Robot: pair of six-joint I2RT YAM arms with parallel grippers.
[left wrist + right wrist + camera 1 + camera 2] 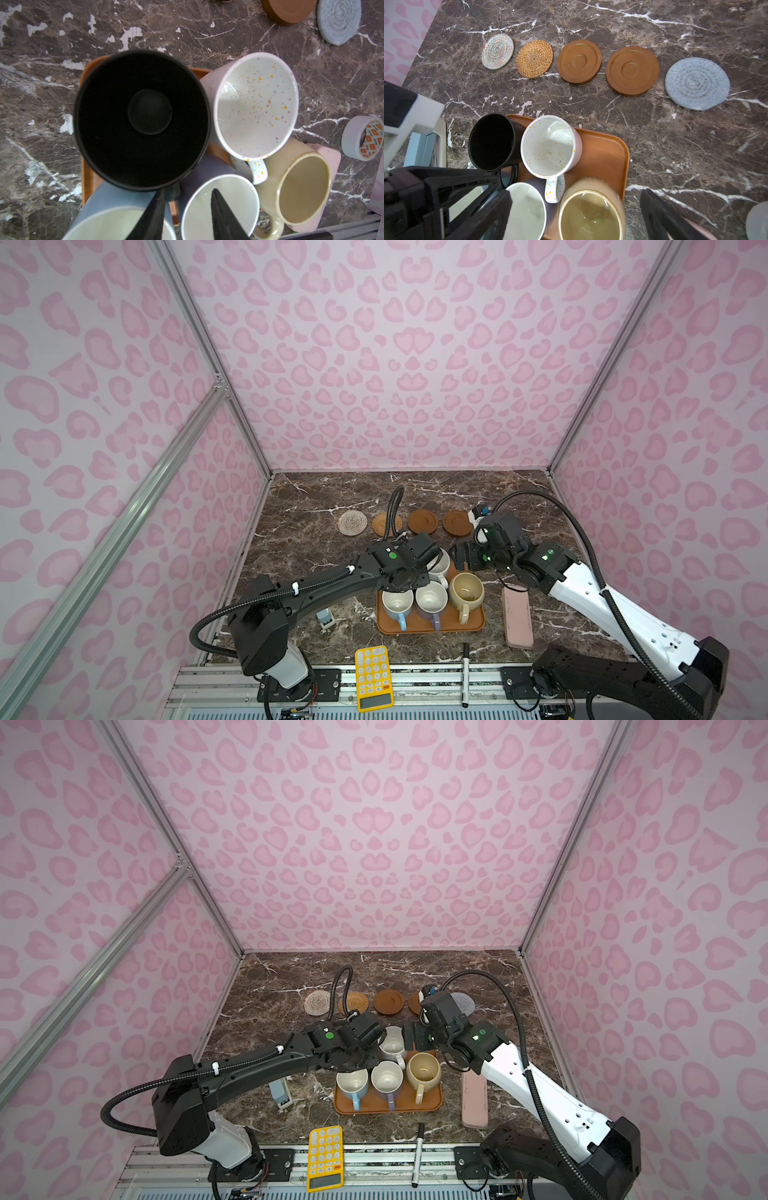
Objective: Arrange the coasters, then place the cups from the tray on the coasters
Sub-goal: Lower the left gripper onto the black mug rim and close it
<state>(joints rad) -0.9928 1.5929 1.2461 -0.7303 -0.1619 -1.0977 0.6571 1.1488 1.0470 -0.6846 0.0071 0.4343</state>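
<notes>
The coasters lie in one row on the dark marble tabletop (675,145), on the far side of the tray (604,149). In order along the row they are the whitish woven coaster (497,51), the tan rattan coaster (534,59), the two brown wooden coasters (579,62) (632,70) and the grey-blue woven coaster (697,83). All five mugs stand crowded on the orange-brown tray: the black mug (492,141) beside the speckled white mug (548,145) in the far row, and the light blue mug (397,603), lavender mug (220,207) and beige mug (591,214) in the near row. The left gripper (188,192) hangs over the tray with its jaws partly narrowed. The black mug's handle sits between them, close to one finger, and I cannot tell whether they are pinching it. The right gripper (577,199) hovers wide apart above the beige mug, holding nothing. A roll of tape (362,138) shows orange printed blocks and lettering inside its core, too small to read. The keys of the yellow calculator (373,676) are likewise illegible. A pink case (517,620) lies just right of the tray, and a black marker (465,672) lies at the front edge.
</notes>
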